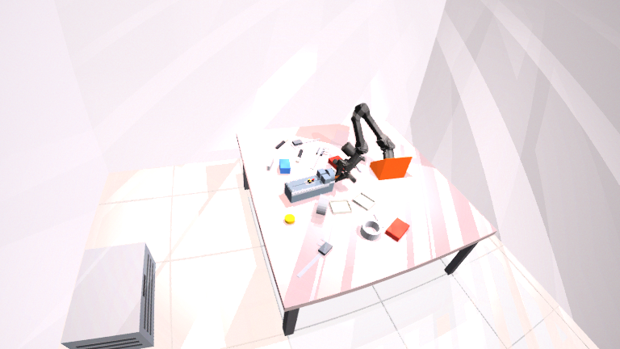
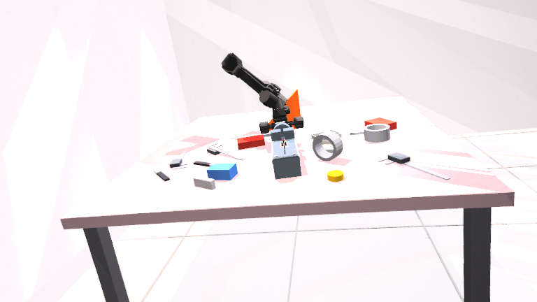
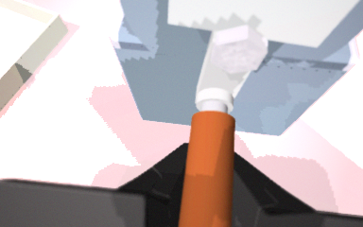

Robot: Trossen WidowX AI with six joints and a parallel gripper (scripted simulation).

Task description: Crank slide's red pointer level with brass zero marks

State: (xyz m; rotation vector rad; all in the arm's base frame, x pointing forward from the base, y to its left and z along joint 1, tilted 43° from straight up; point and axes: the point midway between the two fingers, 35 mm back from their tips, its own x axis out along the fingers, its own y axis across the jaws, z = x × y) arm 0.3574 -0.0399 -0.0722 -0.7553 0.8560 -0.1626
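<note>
The blue-grey machine (image 1: 307, 192) (image 2: 287, 167) (image 3: 165, 90) stands on the table. Its orange crank handle (image 3: 211, 137) points toward the wrist camera. My gripper (image 3: 204, 153) (image 1: 339, 177) is shut on this handle at the machine's crank end. The pale crank arm (image 3: 217, 78) runs from the hub (image 3: 239, 49) down to the handle in the wrist view. The small red pointer (image 1: 312, 179) (image 2: 282, 139) shows on the machine's top. The brass marks are too small to tell apart, so the pointer's exact level against them cannot be told. The wrist view does not show the pointer.
An orange panel (image 1: 391, 168) stands by the arm's base. A red block (image 1: 335, 157) (image 2: 251, 142) and blue block (image 1: 284, 166) (image 2: 222, 171) lie on one side of the machine. An upright grey ring (image 2: 338, 147), shallow trays and a yellow disc (image 1: 290, 219) (image 2: 335, 176) are on the other.
</note>
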